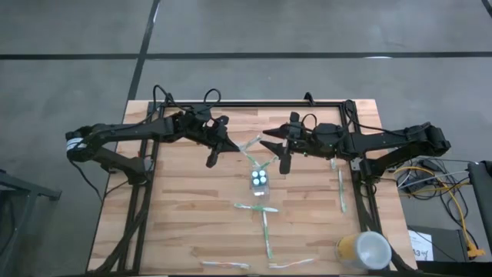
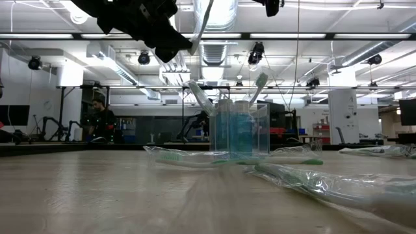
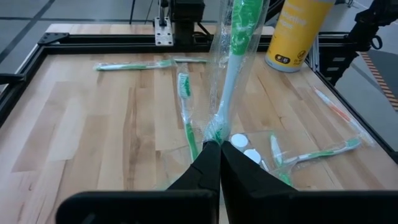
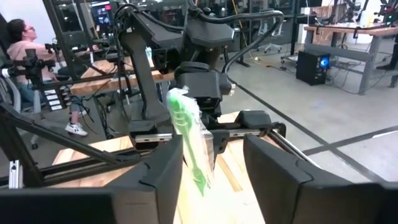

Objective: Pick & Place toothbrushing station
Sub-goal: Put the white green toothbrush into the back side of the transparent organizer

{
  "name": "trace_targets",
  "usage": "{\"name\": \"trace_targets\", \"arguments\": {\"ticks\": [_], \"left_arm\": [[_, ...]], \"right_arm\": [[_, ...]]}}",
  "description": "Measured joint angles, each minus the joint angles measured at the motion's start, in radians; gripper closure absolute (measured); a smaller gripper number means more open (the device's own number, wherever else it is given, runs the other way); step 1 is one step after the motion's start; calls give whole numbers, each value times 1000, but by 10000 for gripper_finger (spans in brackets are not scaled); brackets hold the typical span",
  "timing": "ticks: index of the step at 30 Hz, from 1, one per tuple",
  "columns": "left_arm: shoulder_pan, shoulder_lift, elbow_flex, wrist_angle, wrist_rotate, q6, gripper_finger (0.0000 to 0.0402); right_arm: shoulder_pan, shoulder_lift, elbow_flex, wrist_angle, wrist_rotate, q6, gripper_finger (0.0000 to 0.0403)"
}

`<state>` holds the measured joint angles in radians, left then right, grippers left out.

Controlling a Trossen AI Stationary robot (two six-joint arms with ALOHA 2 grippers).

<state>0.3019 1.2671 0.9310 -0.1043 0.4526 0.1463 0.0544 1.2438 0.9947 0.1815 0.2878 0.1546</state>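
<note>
Above the worktop [image 1: 177,223], left pincer [image 3: 219,155] clamps a wrapped toothbrush [image 3: 235,74]; open right pincer [image 4: 211,168] straddles its far end.

Grey concrete floor [image 1: 307,31] with dark seams runs around my wooden table [image 1: 192,200]. Behind it is a big workshop: ceiling light strips [image 2: 312,36], silver ducts [image 2: 221,16], a white pillar [image 2: 342,116]. A person [image 4: 28,46] sits at a bench, more desks [image 4: 348,28] farther back.
</note>
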Motion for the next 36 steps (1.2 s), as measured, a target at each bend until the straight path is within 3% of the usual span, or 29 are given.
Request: {"name": "trace_targets", "arguments": {"ticks": [6, 18, 28, 36], "left_arm": [[0, 0, 0, 0, 0, -1, 397], [-4, 0, 0, 1, 0, -2, 397], [-5, 0, 0, 1, 0, -2, 397], [-5, 0, 0, 0, 0, -1, 397]], "right_arm": [[0, 0, 0, 43, -2, 3, 203], [0, 22, 0, 44, -27, -4, 202], [0, 86, 0, 223, -27, -91, 225], [0, 94, 0, 219, -26, -54, 238]]}}
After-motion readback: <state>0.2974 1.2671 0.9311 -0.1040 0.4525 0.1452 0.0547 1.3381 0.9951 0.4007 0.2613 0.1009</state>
